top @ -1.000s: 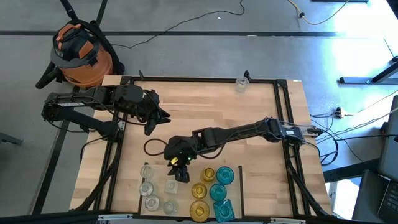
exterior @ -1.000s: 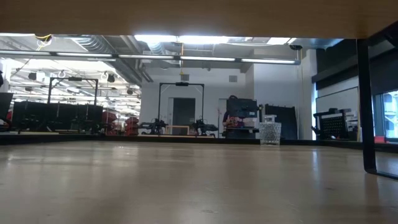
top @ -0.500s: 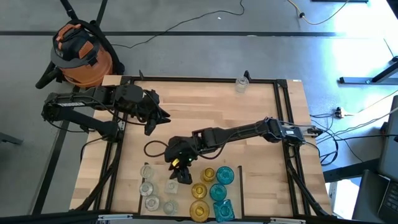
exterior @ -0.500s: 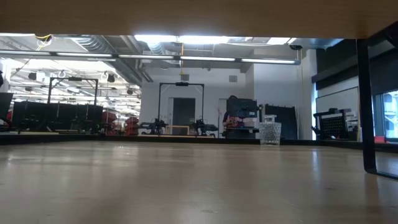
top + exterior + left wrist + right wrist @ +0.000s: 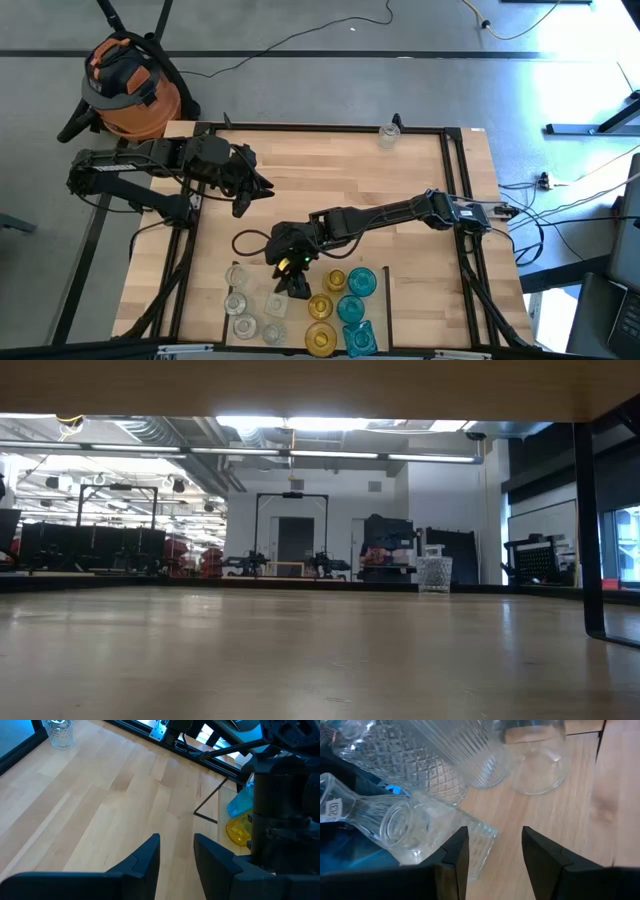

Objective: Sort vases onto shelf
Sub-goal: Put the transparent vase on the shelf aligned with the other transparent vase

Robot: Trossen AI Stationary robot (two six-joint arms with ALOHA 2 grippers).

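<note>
Several small vases stand on their bases in rows on the pale-wood shelf (image 5: pixel 420 290) by the near edge: clear ones (image 5: pixel 240 312), amber ones (image 5: pixel 321 307) and teal ones (image 5: pixel 352 308). My right gripper (image 5: pixel 297 288) hangs open over the clear group. In the right wrist view its fingers point down past a ribbed square clear vase (image 5: pixel 415 837); one corner of that vase shows between them, and I cannot tell whether it touches them. My left gripper (image 5: pixel 264 188) waits open at the table's left, above bare wood. One more clear vase (image 5: pixel 388 134) stands at the far edge.
An orange shop vacuum (image 5: pixel 128 85) sits on the floor beyond the far left corner. Black frame rails (image 5: pixel 455 180) run along the table's edges. A dark cable loop (image 5: pixel 245 238) of my right arm sticks out above the wood beside my right gripper. Bare wood stretches across the table's middle (image 5: pixel 340 170).
My right gripper has turned at the wrist and its fingers have swung a little toward the near edge, over the clear vases. Its opening looks unchanged. The square clear vase under my right gripper has shifted a little toward the near edge and turned; the other vases stand as before.
</note>
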